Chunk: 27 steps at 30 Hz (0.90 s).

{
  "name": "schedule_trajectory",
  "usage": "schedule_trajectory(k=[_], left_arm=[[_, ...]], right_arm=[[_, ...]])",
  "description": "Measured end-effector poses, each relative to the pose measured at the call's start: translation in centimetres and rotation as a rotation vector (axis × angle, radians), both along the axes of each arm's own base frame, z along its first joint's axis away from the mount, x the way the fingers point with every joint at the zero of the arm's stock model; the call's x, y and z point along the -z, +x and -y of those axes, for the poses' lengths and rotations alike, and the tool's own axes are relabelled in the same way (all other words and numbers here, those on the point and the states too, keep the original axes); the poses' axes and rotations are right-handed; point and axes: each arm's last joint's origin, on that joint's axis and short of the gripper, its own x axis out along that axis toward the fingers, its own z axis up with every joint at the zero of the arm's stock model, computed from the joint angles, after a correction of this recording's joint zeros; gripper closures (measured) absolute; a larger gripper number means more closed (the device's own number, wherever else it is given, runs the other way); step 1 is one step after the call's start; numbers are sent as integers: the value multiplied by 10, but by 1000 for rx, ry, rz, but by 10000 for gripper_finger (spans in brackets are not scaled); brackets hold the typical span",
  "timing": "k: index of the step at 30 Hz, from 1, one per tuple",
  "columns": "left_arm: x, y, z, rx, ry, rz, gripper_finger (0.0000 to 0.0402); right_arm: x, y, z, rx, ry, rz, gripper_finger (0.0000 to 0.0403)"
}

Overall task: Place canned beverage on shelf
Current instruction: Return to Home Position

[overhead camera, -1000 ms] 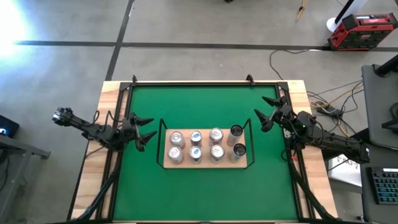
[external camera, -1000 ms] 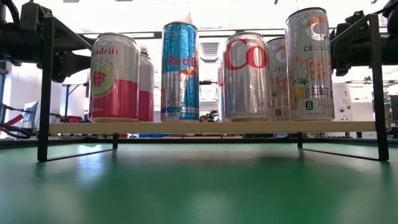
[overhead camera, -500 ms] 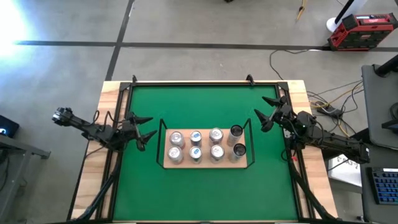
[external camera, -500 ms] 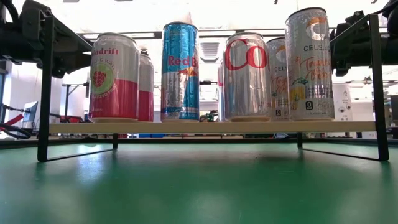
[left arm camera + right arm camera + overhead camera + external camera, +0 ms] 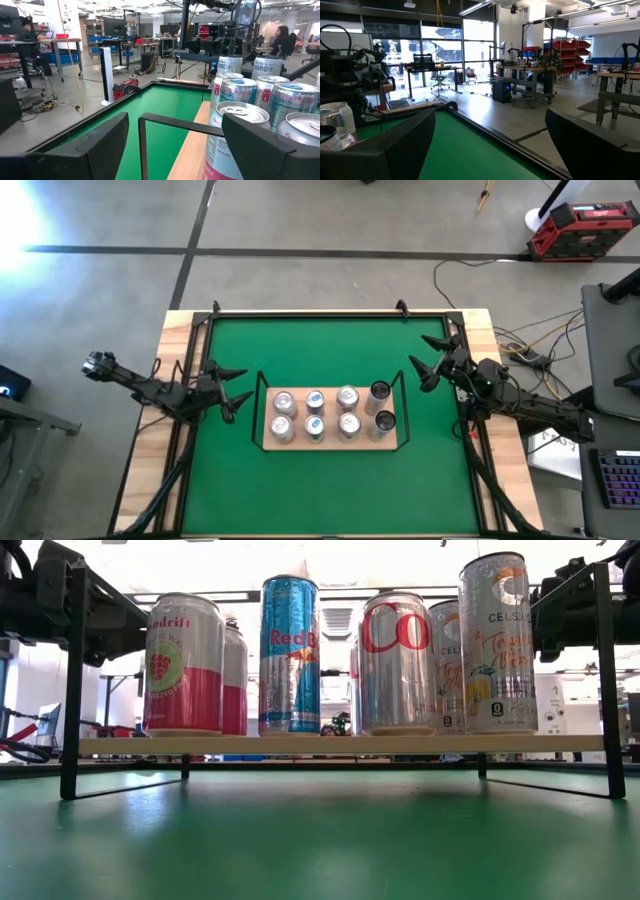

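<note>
1. Plainly, eight cans [image 5: 347, 423] are stood upright on the shelf [image 5: 300, 445], in the middle of the bench [image 5: 320, 350].
2. The left gripper [image 5: 240, 387] and right gripper [image 5: 420, 365] are held wide and empty, flanking the shelf's short ends, about equally near.

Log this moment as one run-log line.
shelf: eight cans upright, two rows of four | left gripper: open, empty, left of shelf | right gripper: open, empty, right of shelf

Mostly hidden behind the near row [image 5: 290, 660] in the low view: far white-pink can [image 5: 235, 675] and far Celsius can [image 5: 446, 660]. Cut by the right wrist picture's edge: two cans [image 5: 332, 120]. Unreadable from above: every label.
</note>
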Motion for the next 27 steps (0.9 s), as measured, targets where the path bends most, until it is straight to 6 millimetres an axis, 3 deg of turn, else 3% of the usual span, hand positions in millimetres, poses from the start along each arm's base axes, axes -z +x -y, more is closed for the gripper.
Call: schedule_trajectory(k=[27], left_arm=[[1,1,0,1,3,-9,98]], right_arm=[[0,0,0,0,-1,2,35]])
